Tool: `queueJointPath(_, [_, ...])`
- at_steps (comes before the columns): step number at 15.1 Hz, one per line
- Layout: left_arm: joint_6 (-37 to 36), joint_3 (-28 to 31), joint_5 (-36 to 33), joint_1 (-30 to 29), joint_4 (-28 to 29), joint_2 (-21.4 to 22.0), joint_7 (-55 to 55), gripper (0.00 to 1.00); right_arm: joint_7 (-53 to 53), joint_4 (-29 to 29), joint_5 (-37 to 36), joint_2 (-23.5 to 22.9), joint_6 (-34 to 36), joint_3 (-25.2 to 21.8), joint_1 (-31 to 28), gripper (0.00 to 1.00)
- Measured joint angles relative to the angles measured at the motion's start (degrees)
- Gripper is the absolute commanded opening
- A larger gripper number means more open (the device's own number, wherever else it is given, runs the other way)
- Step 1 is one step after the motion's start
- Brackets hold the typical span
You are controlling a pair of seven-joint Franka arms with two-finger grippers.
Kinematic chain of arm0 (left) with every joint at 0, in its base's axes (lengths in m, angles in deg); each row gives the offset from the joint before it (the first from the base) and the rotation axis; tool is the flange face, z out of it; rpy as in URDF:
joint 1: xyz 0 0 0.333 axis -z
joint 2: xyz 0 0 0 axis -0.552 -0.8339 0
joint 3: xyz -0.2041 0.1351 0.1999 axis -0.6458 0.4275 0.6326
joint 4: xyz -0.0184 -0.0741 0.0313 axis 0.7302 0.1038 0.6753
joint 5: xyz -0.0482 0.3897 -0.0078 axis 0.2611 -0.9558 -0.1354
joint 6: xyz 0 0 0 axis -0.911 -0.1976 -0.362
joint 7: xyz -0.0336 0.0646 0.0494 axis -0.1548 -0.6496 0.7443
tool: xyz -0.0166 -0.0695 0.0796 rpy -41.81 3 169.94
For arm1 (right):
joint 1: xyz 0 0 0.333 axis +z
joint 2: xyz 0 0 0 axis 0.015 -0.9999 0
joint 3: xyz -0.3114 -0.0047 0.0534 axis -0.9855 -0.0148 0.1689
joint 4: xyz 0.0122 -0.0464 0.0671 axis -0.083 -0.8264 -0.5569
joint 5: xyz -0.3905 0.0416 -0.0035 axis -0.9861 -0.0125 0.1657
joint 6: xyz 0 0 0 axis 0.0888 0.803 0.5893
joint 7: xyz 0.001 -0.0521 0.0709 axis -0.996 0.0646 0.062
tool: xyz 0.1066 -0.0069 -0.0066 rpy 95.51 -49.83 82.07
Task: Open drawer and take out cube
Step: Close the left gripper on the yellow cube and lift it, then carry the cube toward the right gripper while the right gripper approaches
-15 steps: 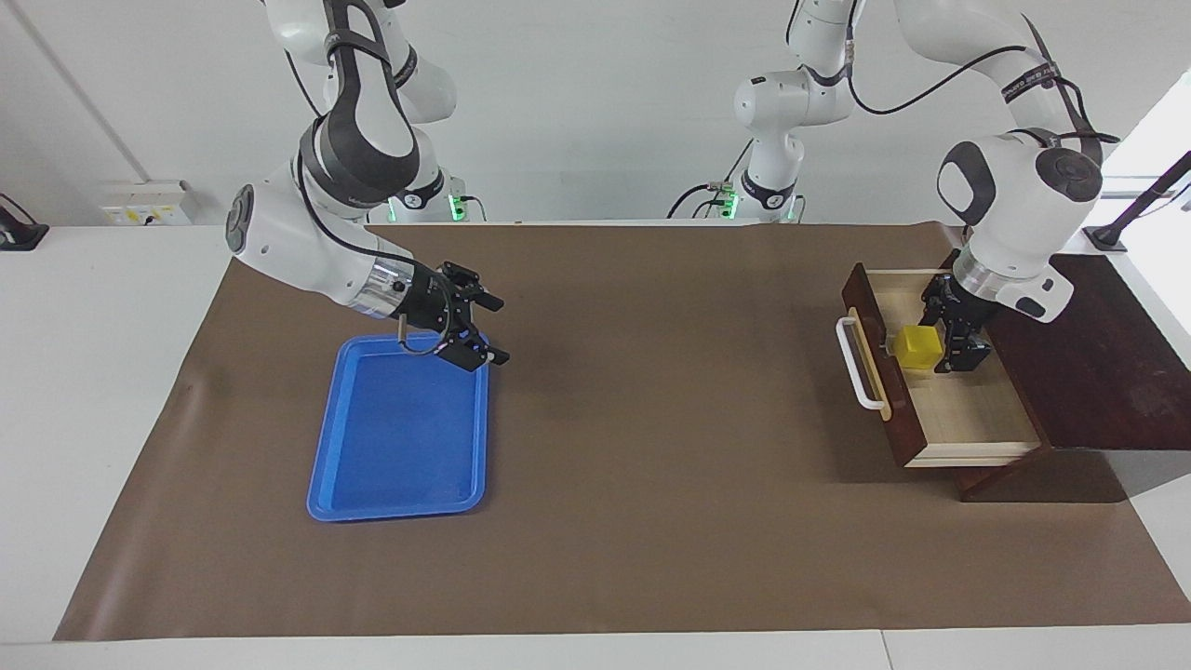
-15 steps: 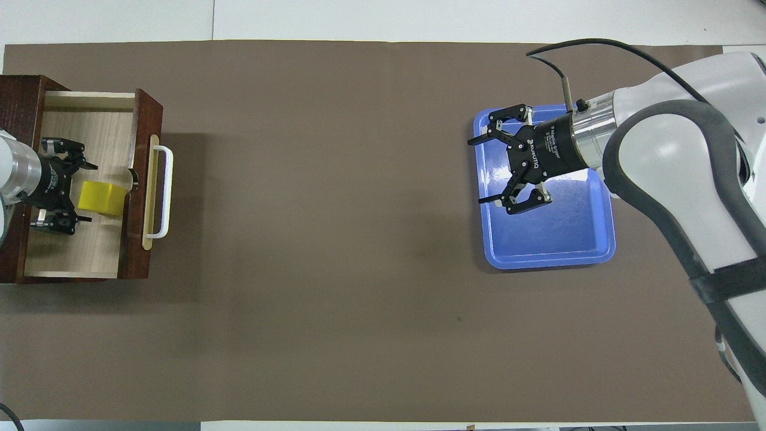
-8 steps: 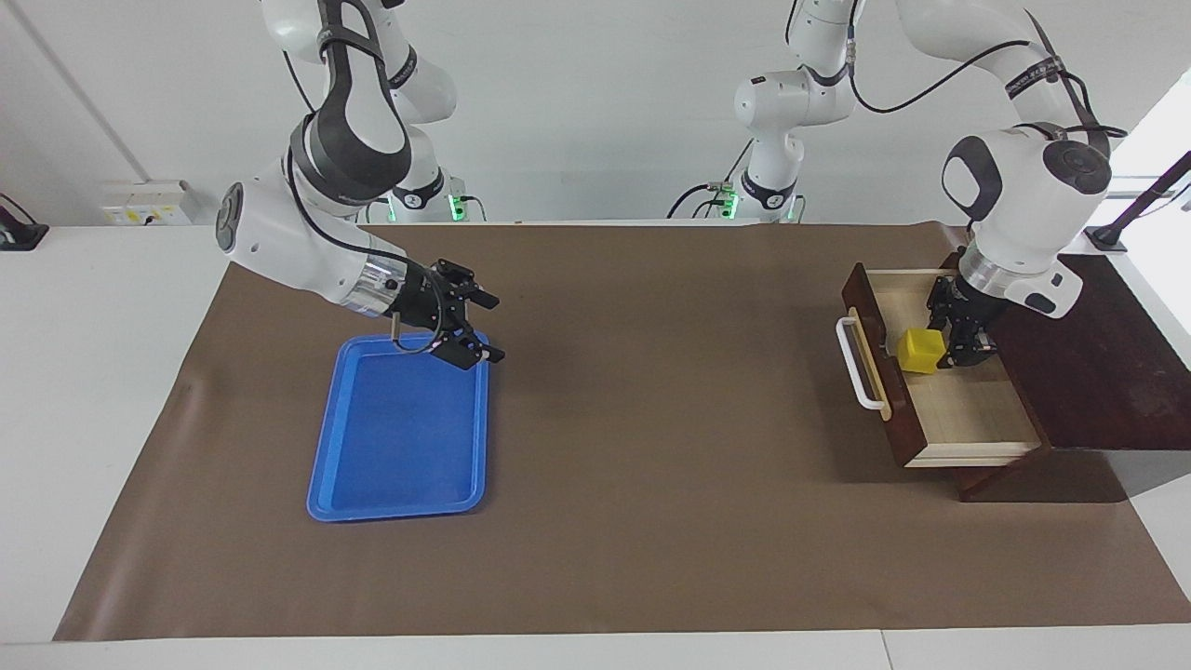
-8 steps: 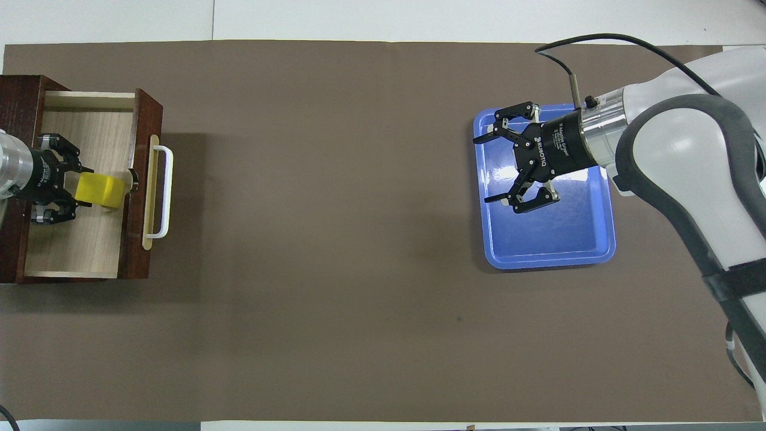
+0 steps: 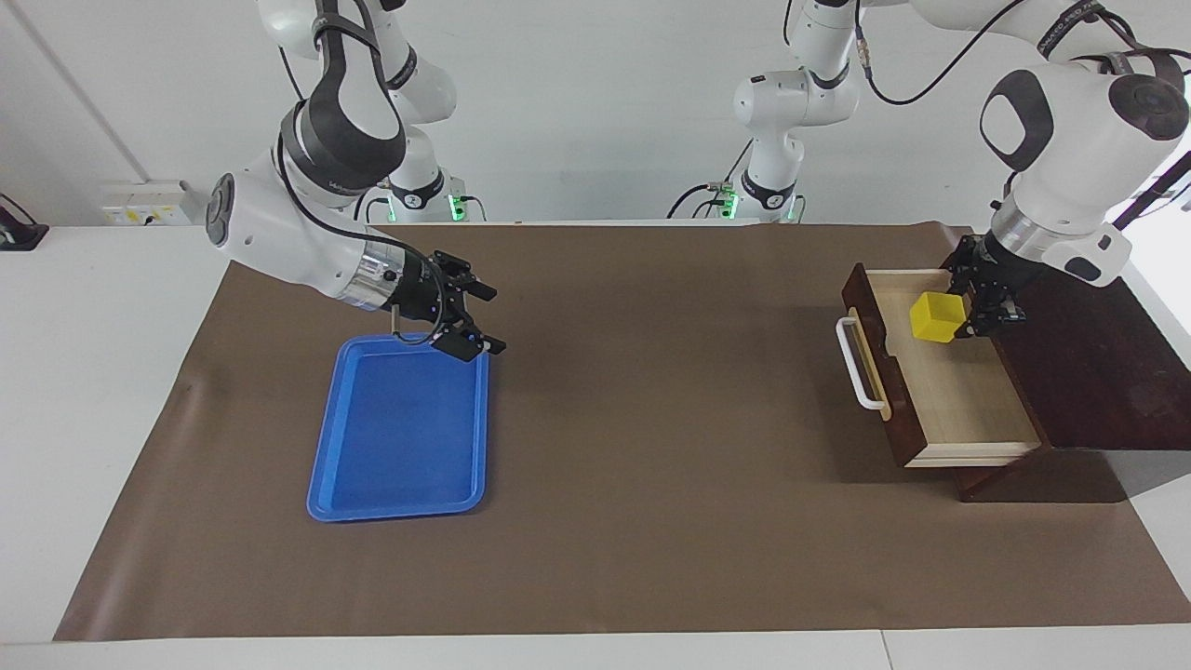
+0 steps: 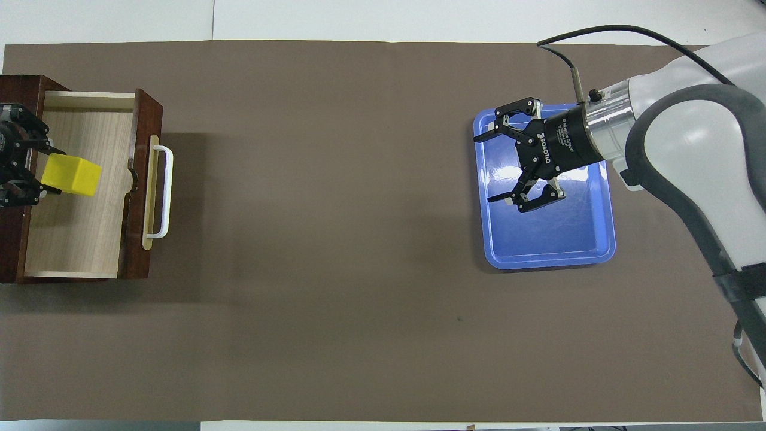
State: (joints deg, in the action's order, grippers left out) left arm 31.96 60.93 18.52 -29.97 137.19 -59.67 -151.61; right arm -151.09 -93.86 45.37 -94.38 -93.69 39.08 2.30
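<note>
A brown mat covered the white table in front of a plain pale wall. The cube, bright yellow, hung in the air over the open drawer, clamped at one side between the fingers of the left gripper, clear of the pale wooden floor below it. In the overhead view it sat over the part of the drawer away from the white bar handle, tilted a little in the grip.

The drawer stood pulled well out of its dark wooden box at the left arm's end of the table. Nothing else showed inside it. So the opening looked done and the taking out was in hand: the cube appeared lifted but not yet carried away from over the drawer. The next move would call for enough height to pass the drawer's front wall, then a carry out over the mat, with the grip kept firm so the tilted cube did not slip.

At the right arm's end lay a flat blue tray with nothing in it. The right gripper hovered over the tray's edge nearer the drawer, its fingers spread wide apart and holding nothing.
</note>
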Motion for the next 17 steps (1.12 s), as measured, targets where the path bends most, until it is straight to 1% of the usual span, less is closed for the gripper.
queueJointPath(2, [-0.15,-0.33,0.39,4.42,-0.79,-0.99,-8.28,0.00,0.06,0.89,0.00,-1.21,0.01,0.10,0.27,0.99])
queueJointPath(4, [0.16,-0.55,2.49,8.42,-1.05,-1.43,-18.13,0.00,0.43,1.87,-0.02,-2.82,0.02,0.25,0.34,0.99])
queueJointPath(6, [1.55,-0.68,3.68,11.60,-1.25,-1.57,-26.92,0.00,1.07,2.55,-0.02,-4.38,0.02,0.32,0.74,0.99])
queueJointPath(9, [4.29,-0.75,5.91,17.36,-1.39,-1.63,-36.79,0.00,2.63,2.97,-0.02,-6.25,-0.16,0.37,3.06,0.99])
queueJointPath(12, [6.35,-0.72,5.66,23.72,-1.37,-2.10,-43.57,0.00,2.76,3.31,-0.02,-7.29,-1.77,0.43,5.64,0.99])
queueJointPath(14, [7.45,-0.68,3.87,27.42,-1.32,-3.63,-47.64,0.00,2.76,3.49,-0.05,-7.53,-3.47,0.44,7.69,0.99])
queueJointPath(17, [10.48,-0.63,3.13,30.01,-1.32,-5.87,-50.70,0.00,2.75,3.70,-0.15,-7.60,-4.64,0.43,8.95,0.98])
